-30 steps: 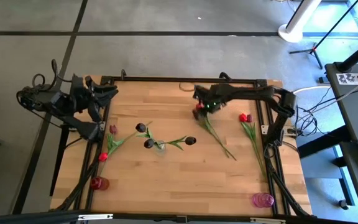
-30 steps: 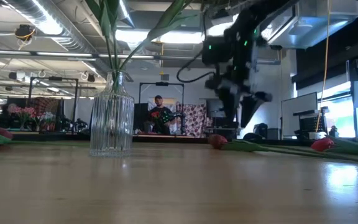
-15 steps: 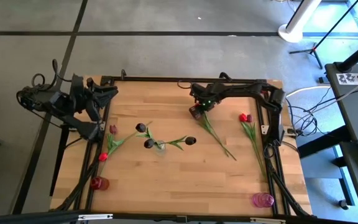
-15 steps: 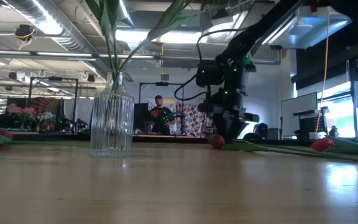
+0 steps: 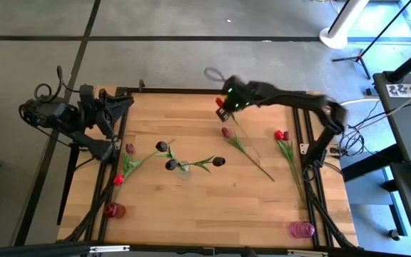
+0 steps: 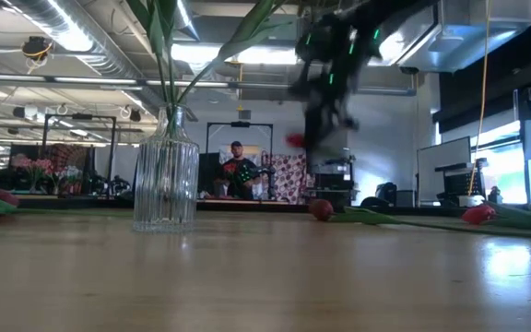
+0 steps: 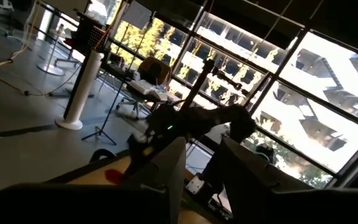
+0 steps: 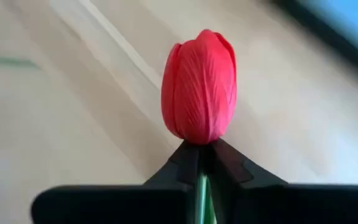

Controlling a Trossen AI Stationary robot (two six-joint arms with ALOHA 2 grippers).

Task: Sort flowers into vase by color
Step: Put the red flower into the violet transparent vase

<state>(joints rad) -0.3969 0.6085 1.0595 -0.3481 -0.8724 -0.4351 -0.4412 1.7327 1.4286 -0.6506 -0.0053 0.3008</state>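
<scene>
My right gripper [image 5: 222, 107] is above the table's far middle, shut on a red tulip [image 8: 199, 87]. The tulip's head [image 6: 295, 140] shows high above the wood in the low view. Another red tulip [image 5: 225, 132] lies flat below the gripper, its stem running toward the near right. A clear glass vase [image 5: 183, 170] in the table's middle holds dark maroon tulips [image 5: 161, 146] by their stems. My left gripper [image 7: 201, 171] stands open with nothing between its fingers, level, at the table's left edge [image 5: 120, 111]. My right gripper pinches the green stem [image 8: 201, 186] just under the red head between its two fingers [image 8: 182, 165]. The fingers slant down from the table's right side. The head stands beyond the fingertips, lifted clear of the table; where the stem's lower end is does not show.
A red tulip [image 5: 280, 135] lies near the right edge. A mauve tulip [image 5: 129, 148] and a red one [image 5: 118, 180] lie at the left. A red vase [image 5: 114, 210] stands at the near left, a pink vase [image 5: 302, 229] at the near right.
My right gripper dropped onto the flowers at the far middle and shut on one red tulip's stem. It then rose toward the far edge, rolling as it went. That tulip's head is lifted off the table; the other tulip stays lying there.
</scene>
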